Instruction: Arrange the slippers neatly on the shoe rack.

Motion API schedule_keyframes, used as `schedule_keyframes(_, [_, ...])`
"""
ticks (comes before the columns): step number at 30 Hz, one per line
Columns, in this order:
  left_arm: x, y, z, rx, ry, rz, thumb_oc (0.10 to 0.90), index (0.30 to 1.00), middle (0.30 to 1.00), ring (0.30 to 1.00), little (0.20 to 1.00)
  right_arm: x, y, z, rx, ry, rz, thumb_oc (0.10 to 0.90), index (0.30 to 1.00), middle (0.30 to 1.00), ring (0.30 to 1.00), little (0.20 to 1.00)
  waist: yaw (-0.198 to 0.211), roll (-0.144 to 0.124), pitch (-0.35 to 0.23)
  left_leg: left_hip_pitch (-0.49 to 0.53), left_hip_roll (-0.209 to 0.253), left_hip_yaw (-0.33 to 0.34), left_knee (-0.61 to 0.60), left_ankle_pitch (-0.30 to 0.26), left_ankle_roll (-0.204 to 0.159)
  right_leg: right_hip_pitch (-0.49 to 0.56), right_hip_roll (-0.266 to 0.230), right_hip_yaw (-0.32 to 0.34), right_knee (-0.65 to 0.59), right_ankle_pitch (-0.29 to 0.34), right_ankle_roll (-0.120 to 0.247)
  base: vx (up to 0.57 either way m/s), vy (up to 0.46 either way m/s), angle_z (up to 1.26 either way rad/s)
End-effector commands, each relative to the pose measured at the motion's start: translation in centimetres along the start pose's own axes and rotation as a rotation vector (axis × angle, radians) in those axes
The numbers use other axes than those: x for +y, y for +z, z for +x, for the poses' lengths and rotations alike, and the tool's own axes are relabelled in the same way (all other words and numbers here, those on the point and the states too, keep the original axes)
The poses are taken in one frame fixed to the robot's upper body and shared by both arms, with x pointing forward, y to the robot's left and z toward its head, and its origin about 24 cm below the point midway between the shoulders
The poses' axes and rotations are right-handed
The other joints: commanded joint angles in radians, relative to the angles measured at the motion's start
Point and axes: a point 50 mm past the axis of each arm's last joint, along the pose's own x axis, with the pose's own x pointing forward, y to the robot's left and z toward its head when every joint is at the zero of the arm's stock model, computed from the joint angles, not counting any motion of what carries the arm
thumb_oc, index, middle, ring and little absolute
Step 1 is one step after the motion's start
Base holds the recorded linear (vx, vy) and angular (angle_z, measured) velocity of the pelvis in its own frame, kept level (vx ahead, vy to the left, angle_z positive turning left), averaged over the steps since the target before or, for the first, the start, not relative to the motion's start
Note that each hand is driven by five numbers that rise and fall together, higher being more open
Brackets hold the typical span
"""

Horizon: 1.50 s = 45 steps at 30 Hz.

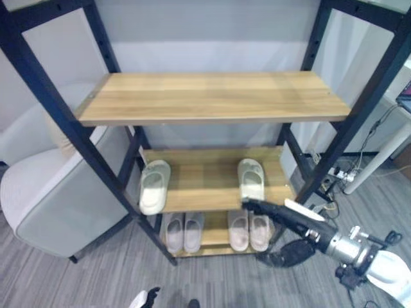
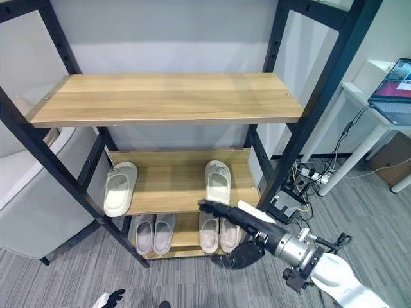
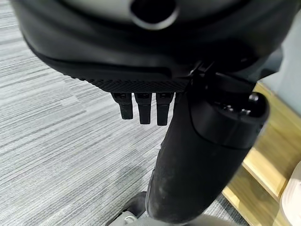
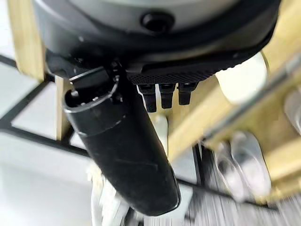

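- Left eye: on my rack the middle shelf holds two slippers well apart, the left slipper angled, the right slipper straight. Two pairs sit lined up on the bottom shelf. I judge that bottom row done; bringing the middle two together is left.
- Right eye: my right hand reaches with straight, relaxed fingers to the near end of the right slipper, holding nothing. A chair stands left, a desk with a laptop right; grey striped floor.
- Left wrist: my left hand hangs over floor, fingers straight, empty.
- Right wrist: straight fingers near the shelf edge, nothing grasped.
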Motion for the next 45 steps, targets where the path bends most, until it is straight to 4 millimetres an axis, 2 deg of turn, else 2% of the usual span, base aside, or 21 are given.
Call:
schedule_keyframes(1, [0.9,2.5,1.0,-0.077,0.035,-0.047,0.800,0.900,0.900,0.900,0.900,-3.8,4.9,0.8,-0.285,-0.229,-0.289,0.800,0.900,0.900,0.900,0.900,0.043,-0.022,-0.010,0.087,0.033,-0.043,-0.002,-0.086,-0.019,-0.066,-0.022,0.008,0.092,-0.031,0.061,0.04,0.023,0.02])
schedule_keyframes(7, [0.8,2.0,0.8,-0.057,0.034,-0.049,0.800,0.900,0.900,0.900,0.900,-5.5,4.1,1.0,-0.222,-0.355,-0.417,0.800,0.900,0.900,0.900,0.900,0.060,-0.031,-0.007,0.076,0.030,-0.054,-0.002,-0.095,-0.015,-0.066,-0.024,-0.001,0.079,-0.032,0.062,0.03,0.015,0.11])
schedule_keyframes(9, [0.7,1.6,0.7,-0.052,0.028,-0.050,0.800,0.900,0.900,0.900,0.900,-6.3,3.5,1.2,-0.168,-0.414,-0.513,0.800,0.900,0.900,0.900,0.900,0.073,-0.034,-0.005,0.063,0.024,-0.059,-0.002,-0.097,-0.010,-0.070,-0.026,-0.005,0.063,-0.024,0.063,0.01,0.016,0.03])
schedule_keyframes(15, [0.0,1.5,0.3,-0.067,-0.007,-0.040,0.800,0.900,0.900,0.900,0.900,-7.5,1.8,1.8,-0.073,-0.527,-0.586,0.800,0.900,0.900,0.900,0.900,0.101,-0.036,0.001,0.044,0.014,-0.070,-0.002,-0.102,-0.003,-0.072,-0.029,-0.010,0.028,-0.012,0.064,0.03,0.021,0.01])
schedule_keyframes(17, [0.0,1.9,0.2,-0.092,-0.018,-0.047,0.800,0.900,0.900,0.900,0.900,-8.1,1.2,1.8,-0.032,-0.567,-0.620,0.800,0.900,0.900,0.900,0.900,0.111,-0.036,0.006,0.033,0.011,-0.073,-0.002,-0.100,-0.001,-0.077,-0.029,-0.011,0.018,-0.007,0.064,-0.04,0.022,0.02])
schedule_keyframes(18, [0.1,3.0,0.0,-0.161,-0.029,-0.035,0.800,0.900,0.900,0.900,0.900,-9.6,0.1,2.3,0.022,-0.656,-0.580,0.800,0.900,0.900,0.900,0.900,0.127,-0.037,0.029,0.003,0.008,-0.077,-0.002,-0.093,0.002,-0.102,-0.029,-0.008,0.014,0.001,0.064,-0.08,0.037,0.04])
schedule_keyframes(20, [0.2,3.0,0.1,-0.160,-0.028,-0.036,0.800,0.900,0.900,0.900,0.900,-9.6,0.1,2.4,0.020,-0.656,-0.580,0.800,0.900,0.900,0.900,0.900,0.126,-0.038,0.028,0.001,0.008,-0.077,-0.002,-0.093,0.002,-0.104,-0.029,-0.007,0.015,0.001,0.064,-0.06,0.021,0.00])
schedule_keyframes(21, [0.2,3.5,-0.1,-0.198,-0.041,-0.027,0.800,0.900,0.900,0.900,0.900,-10.7,-0.4,2.8,0.043,-0.714,-0.542,0.800,0.900,0.900,0.900,0.900,0.141,-0.037,0.040,-0.016,0.005,-0.081,-0.002,-0.087,0.006,-0.119,-0.029,-0.007,0.012,0.006,0.064,-0.05,0.013,0.02])
schedule_keyframes(22, [0.3,3.5,-0.1,-0.197,-0.040,-0.028,0.800,0.900,0.900,0.900,0.900,-10.7,-0.4,2.8,0.042,-0.714,-0.541,0.800,0.900,0.900,0.900,0.900,0.141,-0.038,0.039,-0.017,0.005,-0.080,-0.002,-0.087,0.006,-0.120,-0.029,-0.006,0.012,0.007,0.064,-0.05,0.038,-0.01])
schedule_keyframes(23, [0.6,4.4,-0.4,-0.266,-0.047,-0.025,0.800,0.900,0.900,0.900,0.900,-12.1,-0.6,3.0,0.073,-0.761,-0.556,0.800,0.900,0.900,0.900,0.900,0.155,-0.038,0.051,-0.029,0.003,-0.086,-0.002,-0.086,0.010,-0.128,-0.028,-0.006,0.011,0.007,0.061,0.00,0.026,0.03])
schedule_keyframes(33, [1.2,5.4,-0.6,-0.322,-0.040,-0.011,0.800,0.900,0.900,0.900,0.900,-15.0,0.4,3.6,0.074,-0.913,-0.586,0.800,0.900,0.900,0.900,0.900,0.187,-0.039,0.086,-0.074,-0.013,-0.102,0.004,-0.079,0.018,-0.164,-0.035,-0.011,0.018,0.015,0.065,-0.01,0.014,0.01])
schedule_keyframes(37, [1.1,5.4,-0.5,-0.319,-0.038,-0.007,0.800,0.900,0.900,0.900,0.900,-15.4,0.7,3.9,0.078,-0.923,-0.610,0.800,0.900,0.900,0.900,0.900,0.194,-0.040,0.094,-0.092,-0.017,-0.108,0.006,-0.076,0.019,-0.180,-0.037,-0.014,0.020,0.019,0.065,-0.02,0.029,0.05])
schedule_keyframes(38, [3.2,4.6,0.8,-0.240,0.063,-0.019,0.800,0.900,0.900,0.900,0.900,-15.7,2.3,5.1,0.013,-0.912,-0.623,0.800,0.900,0.900,0.900,0.900,0.184,-0.043,0.099,-0.104,-0.018,-0.106,0.007,-0.073,0.017,-0.193,-0.038,-0.011,0.021,0.022,0.067,-0.03,0.054,0.09])
schedule_keyframes(41, [2.0,4.0,0.6,-0.215,0.051,-0.044,0.800,0.900,0.900,0.900,0.900,-16.0,1.5,4.9,0.047,-0.914,-0.597,0.800,0.900,0.900,0.900,0.900,0.187,-0.046,0.106,-0.117,-0.022,-0.108,0.010,-0.072,0.017,-0.205,-0.040,-0.012,0.023,0.026,0.069,-0.03,0.036,-0.02])
schedule_keyframes(45, [2.4,4.1,0.9,-0.193,0.066,-0.085,0.800,0.900,0.900,0.900,0.900,-15.7,1.2,4.2,0.063,-0.890,-0.598,0.800,0.900,0.900,0.900,0.900,0.187,-0.053,0.120,-0.137,-0.025,-0.109,0.017,-0.070,0.016,-0.222,-0.043,-0.013,0.028,0.029,0.070,-0.03,0.024,0.03])
